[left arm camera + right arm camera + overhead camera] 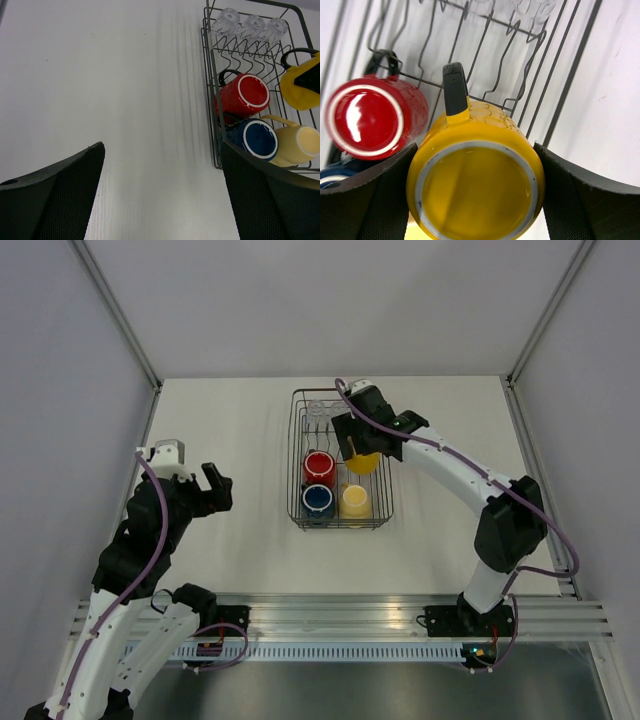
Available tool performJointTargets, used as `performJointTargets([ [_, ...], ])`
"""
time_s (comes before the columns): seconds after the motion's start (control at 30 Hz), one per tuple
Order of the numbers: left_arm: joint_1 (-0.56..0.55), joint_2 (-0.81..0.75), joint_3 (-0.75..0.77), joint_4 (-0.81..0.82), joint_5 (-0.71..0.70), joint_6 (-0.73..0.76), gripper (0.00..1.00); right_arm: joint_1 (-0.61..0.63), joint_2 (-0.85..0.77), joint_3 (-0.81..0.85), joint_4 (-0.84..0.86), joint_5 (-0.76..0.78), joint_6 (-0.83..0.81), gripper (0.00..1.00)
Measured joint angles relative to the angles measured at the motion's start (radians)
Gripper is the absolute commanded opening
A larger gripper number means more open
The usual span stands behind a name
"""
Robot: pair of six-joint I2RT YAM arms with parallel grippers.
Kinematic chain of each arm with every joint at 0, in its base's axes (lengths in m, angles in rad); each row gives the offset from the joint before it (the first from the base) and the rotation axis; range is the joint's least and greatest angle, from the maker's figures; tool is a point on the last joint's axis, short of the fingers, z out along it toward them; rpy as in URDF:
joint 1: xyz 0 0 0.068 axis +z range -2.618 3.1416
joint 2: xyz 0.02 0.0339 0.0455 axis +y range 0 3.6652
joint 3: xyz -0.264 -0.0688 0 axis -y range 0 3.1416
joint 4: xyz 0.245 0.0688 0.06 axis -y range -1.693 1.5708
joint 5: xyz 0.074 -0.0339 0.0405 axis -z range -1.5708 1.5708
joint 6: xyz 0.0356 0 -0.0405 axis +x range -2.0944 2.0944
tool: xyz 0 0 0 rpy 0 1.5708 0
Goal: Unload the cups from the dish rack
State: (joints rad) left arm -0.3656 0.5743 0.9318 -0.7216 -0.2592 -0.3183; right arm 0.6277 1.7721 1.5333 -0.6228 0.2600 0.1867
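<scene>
The dark wire dish rack [297,455] stands mid-table. In it lie a red mug [318,466], a dark blue mug [318,499] and a pale cream-yellow mug [354,500]. Three clear glass tumblers [248,25] sit at its far end. My right gripper [362,453] is shut on the orange-yellow mug [476,180], its fingers pressing both sides, base toward the camera, black handle up. My left gripper [217,487] is open and empty over bare table left of the rack, which shows in the left wrist view [212,100].
Grey walls and metal posts enclose the white table [230,430]. An aluminium rail [340,615] runs along the near edge by the arm bases.
</scene>
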Motion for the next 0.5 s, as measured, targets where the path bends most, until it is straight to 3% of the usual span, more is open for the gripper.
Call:
performJointTargets([
  [0.27,0.001,0.011,0.000,0.021,0.090,-0.002,1.00,-0.005,-0.175,0.042,-0.016,-0.095,0.023,0.00],
  [0.4,0.002,0.003,-0.006,0.086,0.263,-0.056,1.00,-0.005,-0.266,0.031,0.035,-0.211,0.070,0.00],
  [0.5,0.002,-0.030,-0.072,0.251,0.447,-0.154,1.00,-0.005,-0.340,-0.019,0.124,-0.319,0.129,0.00],
])
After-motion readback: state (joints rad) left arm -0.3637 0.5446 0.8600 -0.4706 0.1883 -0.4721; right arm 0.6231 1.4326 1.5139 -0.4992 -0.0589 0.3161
